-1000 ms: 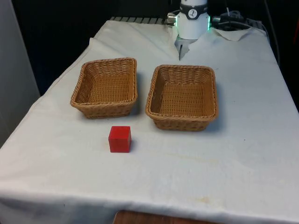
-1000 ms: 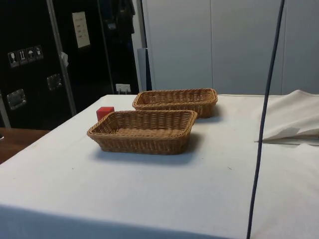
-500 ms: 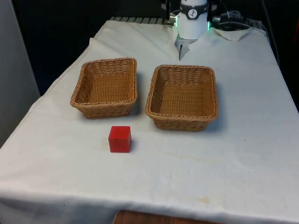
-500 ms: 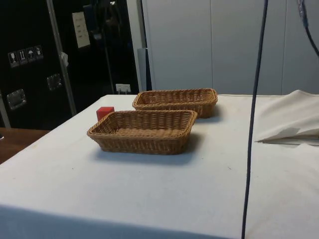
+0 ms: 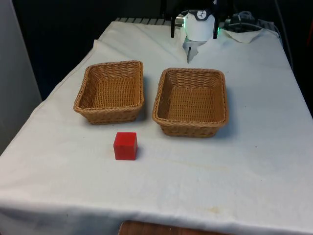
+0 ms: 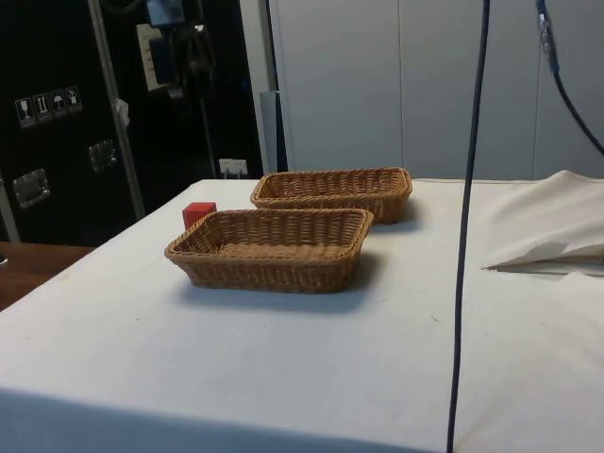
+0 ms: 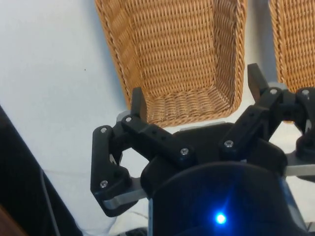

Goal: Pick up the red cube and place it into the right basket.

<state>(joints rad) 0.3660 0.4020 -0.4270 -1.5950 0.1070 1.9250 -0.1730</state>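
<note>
The red cube (image 5: pixel 125 146) sits on the white cloth near the table's front, in front of the left of two wicker baskets. In the side view the red cube (image 6: pixel 198 213) peeks out behind the nearer basket. The left basket (image 5: pixel 110 91) and the right basket (image 5: pixel 190 101) are both empty. My gripper (image 5: pixel 193 33) hangs high over the far end of the table, well away from the cube. Seen from the side, the gripper (image 6: pixel 187 71) is far above the cloth. In the wrist view the gripper (image 7: pixel 197 91) is open and holds nothing, with a wicker basket (image 7: pixel 172 54) below it.
A black cable (image 6: pixel 462 236) hangs down in the side view. Bunched cloth (image 5: pixel 244 34) lies at the table's far end. The table edge (image 5: pixel 146 215) runs close in front of the cube.
The gripper has come down into the top of the front and side views. The hanging cable has shifted left in the side view. Cube and baskets have not moved.
</note>
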